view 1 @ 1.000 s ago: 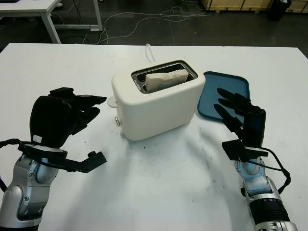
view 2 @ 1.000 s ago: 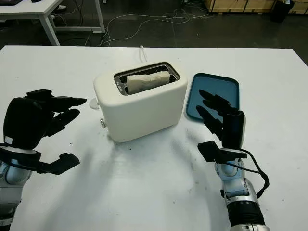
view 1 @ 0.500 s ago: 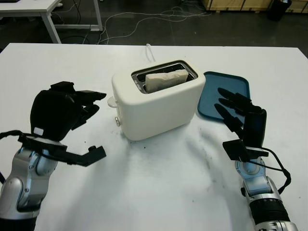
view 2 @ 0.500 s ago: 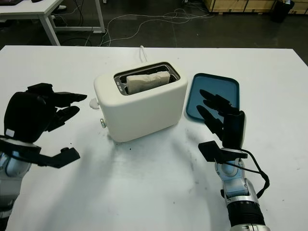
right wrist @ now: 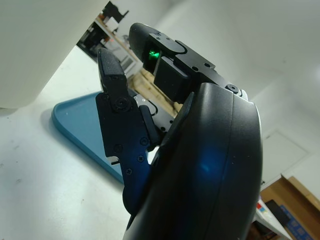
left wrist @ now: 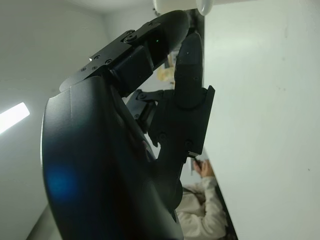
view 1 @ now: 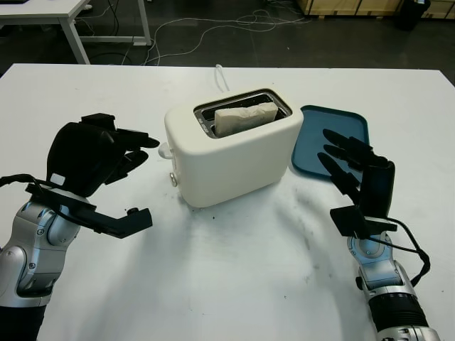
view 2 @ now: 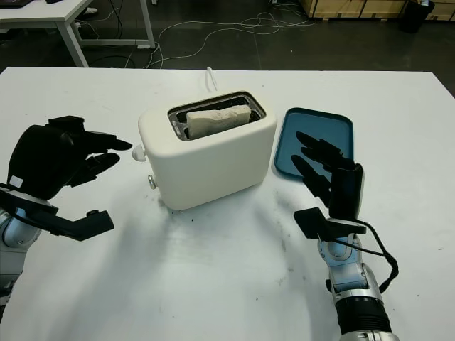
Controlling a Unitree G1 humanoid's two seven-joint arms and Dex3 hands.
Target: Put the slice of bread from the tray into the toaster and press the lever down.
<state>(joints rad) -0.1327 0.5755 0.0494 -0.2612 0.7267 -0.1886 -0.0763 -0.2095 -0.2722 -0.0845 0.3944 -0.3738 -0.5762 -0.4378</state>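
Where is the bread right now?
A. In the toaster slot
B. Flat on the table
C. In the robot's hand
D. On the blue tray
A: the bread stands in the slot on top of the toaster, the blue tray beside it holds nothing, and both hands, left hand and right hand, are open and hold nothing.

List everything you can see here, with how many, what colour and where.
Toaster: one, cream, middle of the table.
Bread slice: one, pale, standing in the toaster's slot.
Lever: one, cream, on the toaster's end facing the left hand.
Tray: one, blue, beside the toaster on the right hand's side.
Table: one, white.
Cables: several, on the dark floor beyond the table.
Person: one, light top, in the left wrist view's background.
Left hand: black, open, near the lever.
Right hand: black, open, at the tray's near edge.
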